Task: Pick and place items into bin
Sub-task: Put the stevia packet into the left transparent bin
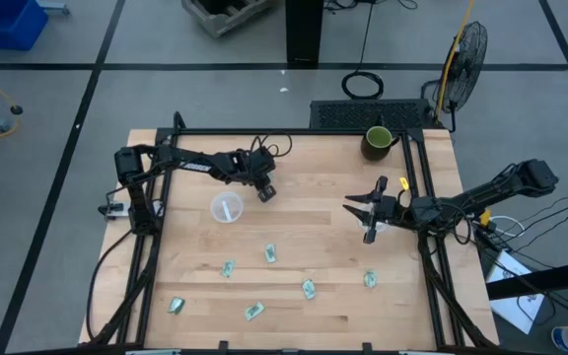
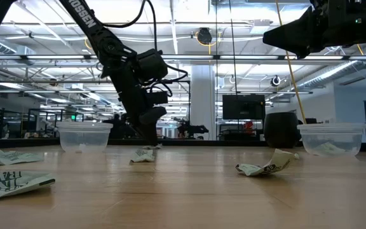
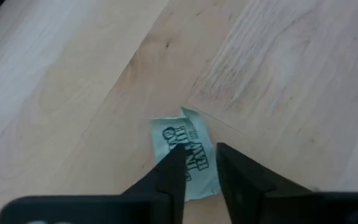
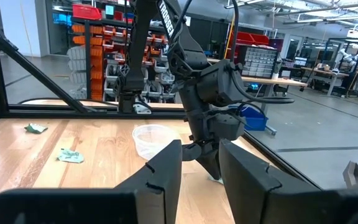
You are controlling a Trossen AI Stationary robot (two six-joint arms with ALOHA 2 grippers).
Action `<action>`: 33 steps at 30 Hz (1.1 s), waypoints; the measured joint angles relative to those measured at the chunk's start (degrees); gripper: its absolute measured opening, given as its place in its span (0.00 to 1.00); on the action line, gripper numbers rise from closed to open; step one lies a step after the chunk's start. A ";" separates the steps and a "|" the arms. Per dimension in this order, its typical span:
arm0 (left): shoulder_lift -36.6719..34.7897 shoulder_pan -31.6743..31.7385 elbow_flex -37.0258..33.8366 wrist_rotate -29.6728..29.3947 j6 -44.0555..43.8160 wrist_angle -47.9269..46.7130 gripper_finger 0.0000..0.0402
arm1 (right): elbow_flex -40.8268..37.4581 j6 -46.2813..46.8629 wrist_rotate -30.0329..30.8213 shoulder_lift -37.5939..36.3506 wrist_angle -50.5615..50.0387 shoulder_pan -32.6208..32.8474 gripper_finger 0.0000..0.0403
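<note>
Left pincer point(image 1: 265, 192) is down at the desk point(image 1: 304, 202) just right of the clear cup point(image 1: 226, 208), fingers point(image 3: 169, 177) nearly shut over one packet point(image 3: 184, 151) lying flat; I cannot tell whether they grip it. Its long axis runs along the fingers, print facing up. Right pincer point(image 1: 361, 219) hangs open above the desk's right side, near the rail. Bare wood lies between the two arms. Other packets point(image 1: 269, 253) are scattered along the front half, well apart. A dark mug point(image 1: 378, 141) sits at the back right corner.
</note>
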 joint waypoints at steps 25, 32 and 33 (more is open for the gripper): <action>0.63 0.04 0.06 -1.53 0.59 -0.45 0.23 | 0.00 0.00 -0.01 0.00 0.00 0.00 0.25; 4.28 -0.04 0.40 -3.57 0.20 0.26 0.25 | 0.00 0.00 0.00 0.02 0.00 0.01 0.25; 4.36 -0.05 0.37 -3.78 -0.25 0.37 0.23 | 0.00 0.01 -0.01 0.00 0.00 0.00 0.25</action>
